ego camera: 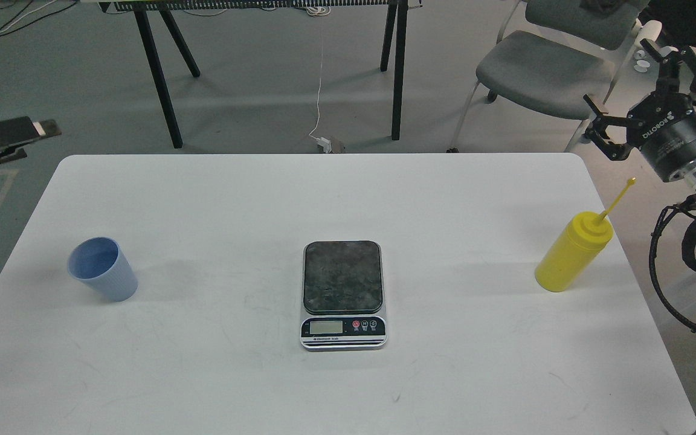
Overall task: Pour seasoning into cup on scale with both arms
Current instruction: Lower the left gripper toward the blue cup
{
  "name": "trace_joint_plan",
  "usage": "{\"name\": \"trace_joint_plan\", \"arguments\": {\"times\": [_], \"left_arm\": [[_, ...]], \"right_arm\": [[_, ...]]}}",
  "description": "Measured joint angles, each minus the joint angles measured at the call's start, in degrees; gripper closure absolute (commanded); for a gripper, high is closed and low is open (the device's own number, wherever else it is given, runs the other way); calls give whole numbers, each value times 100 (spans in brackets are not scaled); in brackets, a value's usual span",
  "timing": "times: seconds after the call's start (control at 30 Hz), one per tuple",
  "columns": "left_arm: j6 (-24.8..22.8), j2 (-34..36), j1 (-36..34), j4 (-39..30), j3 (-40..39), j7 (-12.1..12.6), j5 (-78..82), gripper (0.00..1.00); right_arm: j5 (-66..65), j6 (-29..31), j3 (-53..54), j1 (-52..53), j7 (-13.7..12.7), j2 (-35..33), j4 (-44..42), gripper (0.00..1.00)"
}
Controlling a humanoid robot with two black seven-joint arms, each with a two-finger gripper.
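The yellow seasoning bottle [573, 254] stands upright near the table's right edge, its thin cap stick pointing up and right. The light-blue cup [104, 269] stands upright near the left edge. The scale [343, 294] lies at the table's middle with its dark plate bare. My right gripper [621, 74] is open and empty, raised beyond the right edge, above and behind the bottle. My left gripper [29, 141] shows only its fingers at the far left edge, apart and empty, well back from the cup.
The white table [336, 199] carries only these three things. A grey chair [541, 69] stands behind the right corner, close to my right gripper. Black table legs [161, 78] and a white cable [319, 90] are on the floor beyond.
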Motion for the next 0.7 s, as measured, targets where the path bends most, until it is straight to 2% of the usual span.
{"name": "trace_joint_plan", "arguments": {"times": [0.13,0.2,0.5,0.7], "left_arm": [[972,-27,66,1,913,0,465,2],[1214,-106,70,-2,1252,0,513,1],[1421,-587,127,202,1461,3,210,0],[1470,-678,489,427,1487,4,14,0]], "right_arm": [[0,0,45,1,0,-19,1,1],[0,0,66,1,0,-20,-1,1],[0,0,90,0,0,-22,0,1],[0,0,90,-10,0,-19,1,1]]}}
